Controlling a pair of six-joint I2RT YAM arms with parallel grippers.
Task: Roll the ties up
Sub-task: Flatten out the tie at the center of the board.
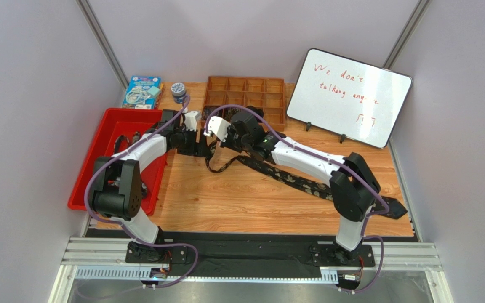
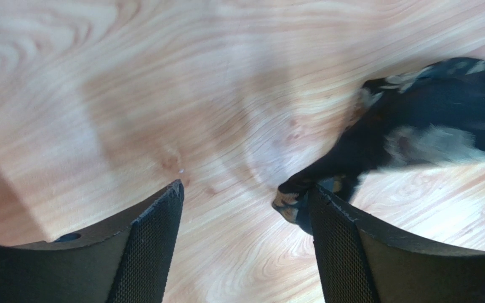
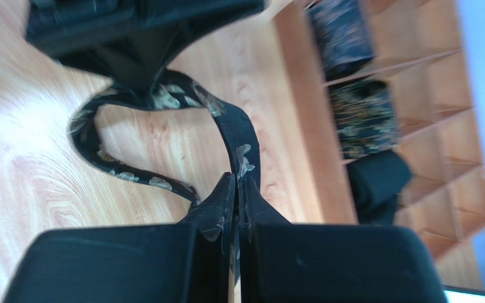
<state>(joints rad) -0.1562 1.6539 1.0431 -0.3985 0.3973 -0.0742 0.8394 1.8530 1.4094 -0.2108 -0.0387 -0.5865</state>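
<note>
Grip check: right end effector (image 3: pixel 235 183) has its fingers together, clamped on the long narrow necktie of dark fabric with pale floral speckles (image 3: pixel 239 136), close to one end. Outward from the pinch the fabric bends into a loose S-loop on the pale wooden counter (image 3: pixel 30 183) and runs up to the left end effector (image 2: pixel 245 192). Its fingers stand apart with nothing gripped between them. A fold of the necktie lies just beside one finger (image 2: pixel 337 240), its edge reaching past that fingertip into the edge of the gap.

Top view: the rest of the necktie trails diagonally toward the near right corner, under the right arm. Long axis: centre to near right.

Judgement: the right arm holds it. The left, just beside the loop, likely needs a sideways shift onto the fabric. The brown wooden compartment tray (image 1: pixel 246 81) lies just beyond, with dark coils (image 3: pixel 359 117) in some cells.
</note>
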